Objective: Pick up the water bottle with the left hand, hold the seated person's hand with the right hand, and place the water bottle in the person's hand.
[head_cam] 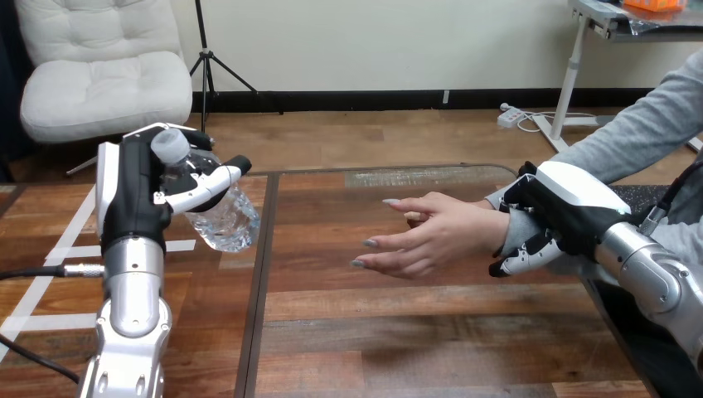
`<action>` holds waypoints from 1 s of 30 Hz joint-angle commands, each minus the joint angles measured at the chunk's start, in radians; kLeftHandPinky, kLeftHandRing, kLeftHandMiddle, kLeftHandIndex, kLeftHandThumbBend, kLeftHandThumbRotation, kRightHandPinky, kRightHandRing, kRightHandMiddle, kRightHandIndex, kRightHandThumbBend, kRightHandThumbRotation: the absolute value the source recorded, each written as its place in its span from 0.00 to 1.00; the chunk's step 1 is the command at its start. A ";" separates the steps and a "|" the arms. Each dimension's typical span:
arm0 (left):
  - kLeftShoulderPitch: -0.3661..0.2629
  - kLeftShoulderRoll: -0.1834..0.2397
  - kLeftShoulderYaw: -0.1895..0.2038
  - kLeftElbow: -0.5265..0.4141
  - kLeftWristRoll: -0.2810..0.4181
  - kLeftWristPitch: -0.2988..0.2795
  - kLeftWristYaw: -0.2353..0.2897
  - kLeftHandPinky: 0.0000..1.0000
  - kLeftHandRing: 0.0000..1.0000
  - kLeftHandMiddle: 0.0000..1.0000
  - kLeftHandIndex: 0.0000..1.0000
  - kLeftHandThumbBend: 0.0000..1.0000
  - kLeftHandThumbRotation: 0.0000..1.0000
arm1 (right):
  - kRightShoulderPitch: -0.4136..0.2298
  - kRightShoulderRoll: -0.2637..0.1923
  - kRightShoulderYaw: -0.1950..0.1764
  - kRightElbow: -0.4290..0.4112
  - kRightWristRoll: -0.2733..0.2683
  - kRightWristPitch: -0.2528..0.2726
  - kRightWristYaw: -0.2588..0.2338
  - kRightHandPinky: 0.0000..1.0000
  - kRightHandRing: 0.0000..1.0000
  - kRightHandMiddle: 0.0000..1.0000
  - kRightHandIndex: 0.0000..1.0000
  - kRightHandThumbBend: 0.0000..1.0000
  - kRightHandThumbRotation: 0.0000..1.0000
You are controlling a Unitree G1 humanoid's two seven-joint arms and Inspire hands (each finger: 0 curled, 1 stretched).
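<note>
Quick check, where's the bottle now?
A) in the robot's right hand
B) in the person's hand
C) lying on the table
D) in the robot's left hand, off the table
D: the left hand has its fingers curled round the water bottle, held up above the table; the person's hand is open and empty.

Clear plastic water bottle [228, 220] with a pale grey cap, raised off the table [373, 332] at the view's left, clasped in the curled fingers of the left hand [128, 199]. Tilted, cap uppermost, base slanting down to the right. Well apart from it, the person's hand [431, 236]: stretched out above the table's middle, fingers loosely spread and pointing left, empty. Wrist clasped by the right hand [564, 211].
</note>
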 commanded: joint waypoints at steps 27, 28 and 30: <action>-0.117 -0.024 -0.079 -0.004 -0.017 -0.030 -0.144 0.36 0.42 0.45 0.45 0.68 0.00 | -0.008 0.020 -0.041 -0.078 0.036 0.012 0.001 0.24 0.28 0.34 0.36 0.75 0.00; -0.121 -0.025 -0.084 0.001 -0.016 -0.033 -0.152 0.36 0.42 0.45 0.45 0.68 0.00 | -0.008 0.020 -0.040 -0.078 0.036 0.010 0.000 0.24 0.28 0.34 0.36 0.75 0.00; -0.125 -0.026 -0.089 0.006 -0.015 -0.037 -0.161 0.36 0.42 0.45 0.44 0.68 0.00 | -0.007 0.020 -0.040 -0.078 0.037 0.009 -0.002 0.23 0.28 0.34 0.36 0.75 0.00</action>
